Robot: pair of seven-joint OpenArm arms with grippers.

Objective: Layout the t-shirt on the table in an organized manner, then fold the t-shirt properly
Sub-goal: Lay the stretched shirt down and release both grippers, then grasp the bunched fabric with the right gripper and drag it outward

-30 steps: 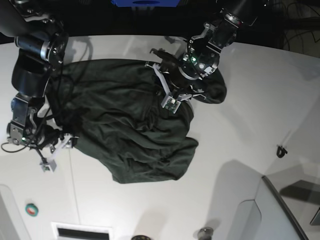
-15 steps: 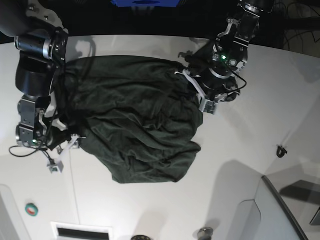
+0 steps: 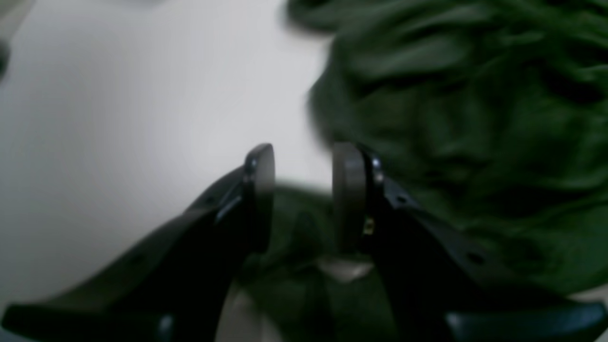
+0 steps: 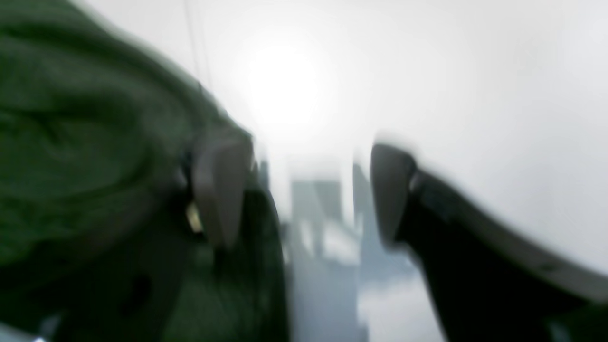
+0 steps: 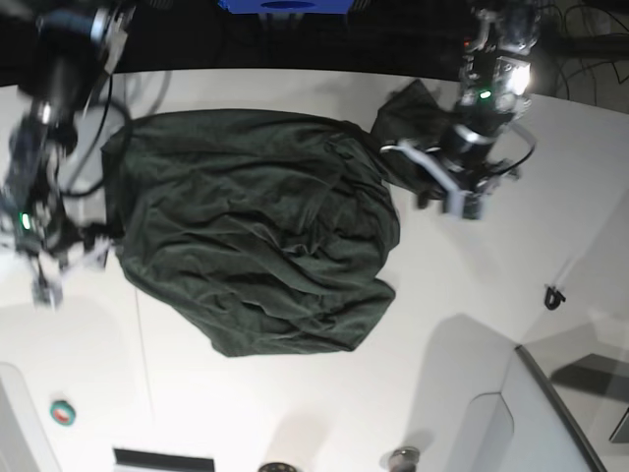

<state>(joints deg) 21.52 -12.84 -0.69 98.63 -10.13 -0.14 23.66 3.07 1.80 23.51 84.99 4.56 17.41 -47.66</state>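
1. The shirt lies crumpled on the table.
2. The left gripper has its jaws slightly apart, cloth behind them; a grip is unclear.
3. The right gripper has its jaws spread, empty, beside the shirt's edge.

Bare table right of t-shirt; small dark clip only obstacle there.

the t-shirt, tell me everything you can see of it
The t-shirt is a plain dark green garment of soft, matte cloth with no print. It lies crumpled on the white table, spread in a wide rumpled mass with many creases, not yet flat. One part stretches out toward the left gripper, a sleeve by the look of it. The blurred wrist views do not show whether either arm's jaws hold the cloth.
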